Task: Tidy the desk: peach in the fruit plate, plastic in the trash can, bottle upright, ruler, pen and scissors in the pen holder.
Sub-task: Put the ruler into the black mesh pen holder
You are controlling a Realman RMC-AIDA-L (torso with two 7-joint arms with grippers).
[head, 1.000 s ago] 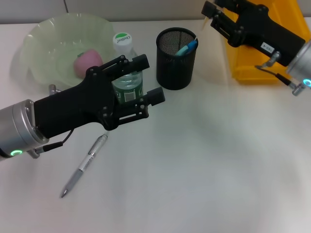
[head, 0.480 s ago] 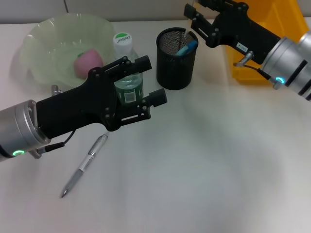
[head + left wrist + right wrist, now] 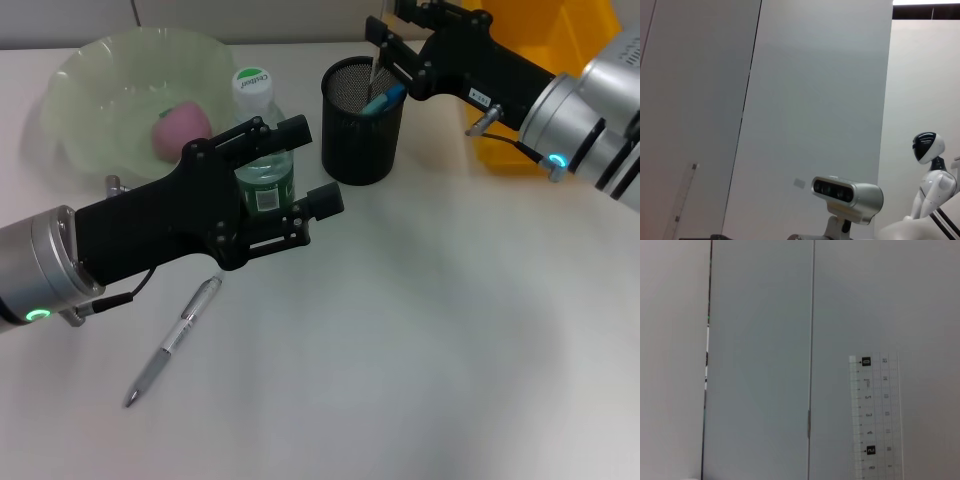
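Head view downward over desk (image 3: 420,330); wrist views wallward.

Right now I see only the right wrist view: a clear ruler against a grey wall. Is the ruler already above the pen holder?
Observer: Yes. In the head view the right gripper holds the ruler upright over the pen holder, with its lower end at the mouth.
Operator: Is the holder empty?
Observer: No. A blue item leans inside it, on the side toward the right arm.
Operator: And where is the pen?
Observer: The pen lies flat on the table, nearer the robot than the left gripper, which is at the upright bottle.
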